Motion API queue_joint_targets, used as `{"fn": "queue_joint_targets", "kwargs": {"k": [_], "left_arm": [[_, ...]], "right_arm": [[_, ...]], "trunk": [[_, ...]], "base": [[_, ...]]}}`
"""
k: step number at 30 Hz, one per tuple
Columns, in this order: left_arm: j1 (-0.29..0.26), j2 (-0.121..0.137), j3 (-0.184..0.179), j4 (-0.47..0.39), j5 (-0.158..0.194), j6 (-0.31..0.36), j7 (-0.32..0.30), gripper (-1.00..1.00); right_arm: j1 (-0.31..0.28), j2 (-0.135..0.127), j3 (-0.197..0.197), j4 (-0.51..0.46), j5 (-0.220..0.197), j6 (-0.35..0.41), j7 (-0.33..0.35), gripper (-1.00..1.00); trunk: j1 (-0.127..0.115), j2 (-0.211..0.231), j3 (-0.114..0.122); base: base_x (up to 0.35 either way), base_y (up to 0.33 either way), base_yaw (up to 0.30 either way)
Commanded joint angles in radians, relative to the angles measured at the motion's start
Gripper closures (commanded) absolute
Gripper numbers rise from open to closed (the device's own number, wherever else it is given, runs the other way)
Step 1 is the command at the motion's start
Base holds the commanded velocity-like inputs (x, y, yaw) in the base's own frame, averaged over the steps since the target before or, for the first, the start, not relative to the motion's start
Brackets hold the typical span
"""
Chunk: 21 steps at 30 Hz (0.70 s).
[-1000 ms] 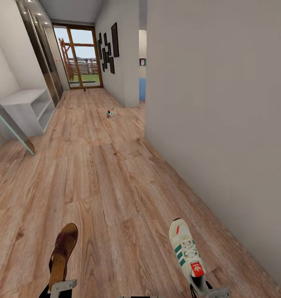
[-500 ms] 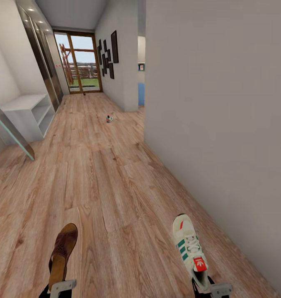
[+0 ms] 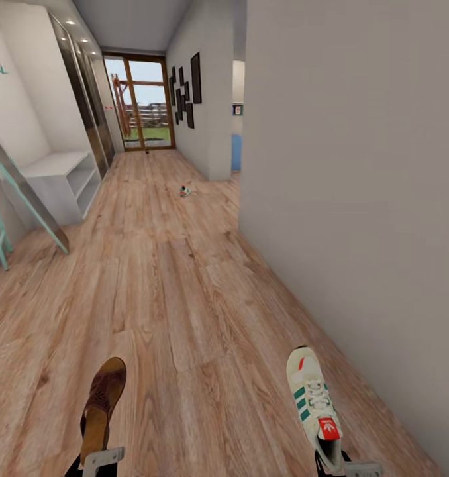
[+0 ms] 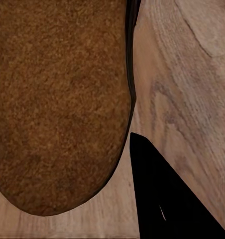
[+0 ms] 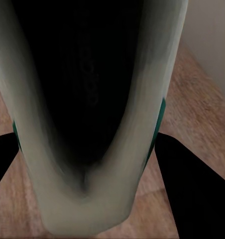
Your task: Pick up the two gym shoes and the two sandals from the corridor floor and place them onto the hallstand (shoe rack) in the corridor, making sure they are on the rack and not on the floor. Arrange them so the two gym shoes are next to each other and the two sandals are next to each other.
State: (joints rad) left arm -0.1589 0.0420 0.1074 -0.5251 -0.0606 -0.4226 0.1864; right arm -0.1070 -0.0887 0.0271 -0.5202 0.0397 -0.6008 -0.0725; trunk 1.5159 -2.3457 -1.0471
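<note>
Left gripper (image 3: 99, 458) carries sandal (image 3: 100, 405); right gripper (image 3: 340, 467), gym shoe (image 3: 312, 402); wall (image 3: 357, 199) alongside.

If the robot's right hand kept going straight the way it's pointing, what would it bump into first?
Probably nothing soon. The right hand holds a gym shoe pointing down the corridor over bare wood floor. The grey wall runs close beside it, so a slight drift right might brush that first; depth is hard to judge.

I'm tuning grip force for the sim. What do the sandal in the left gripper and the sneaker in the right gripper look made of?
Sandal: looks like matte reddish-brown leather, with a grainy, suede-like tan footbed in the left wrist view. Gym shoe: seemingly smooth white leather or synthetic, with green stripes, fabric laces and a red tongue label. The render leaves both uncertain.
</note>
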Motion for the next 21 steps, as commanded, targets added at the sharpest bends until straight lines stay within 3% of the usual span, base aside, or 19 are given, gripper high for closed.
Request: {"fn": "queue_joint_targets", "kwargs": {"k": [1, 17, 21], "left_arm": [[-0.001, 0.000, 0.002, 0.000, -0.010, -0.001, 0.004, 1.00], [-0.001, -0.001, 0.003, 0.000, -0.011, 0.001, 0.007, 1.00], [-0.001, 0.000, 0.003, 0.000, -0.011, 0.001, 0.007, 1.00]], "right_arm": [[0.000, 0.000, 0.003, 0.007, 0.003, -0.002, -0.007, 1.00], [0.000, 0.001, 0.004, 0.023, 0.003, -0.002, -0.007, 1.00], [0.000, 0.001, 0.004, 0.026, 0.003, -0.002, -0.007, 1.00]], "trunk": [[0.000, 0.000, -0.001], [0.000, 0.000, -0.001], [0.000, 0.000, -0.001]], "base": [[-0.027, -0.243, 0.278], [-0.071, -0.260, 0.279], [-0.004, -0.091, 0.279]]}}
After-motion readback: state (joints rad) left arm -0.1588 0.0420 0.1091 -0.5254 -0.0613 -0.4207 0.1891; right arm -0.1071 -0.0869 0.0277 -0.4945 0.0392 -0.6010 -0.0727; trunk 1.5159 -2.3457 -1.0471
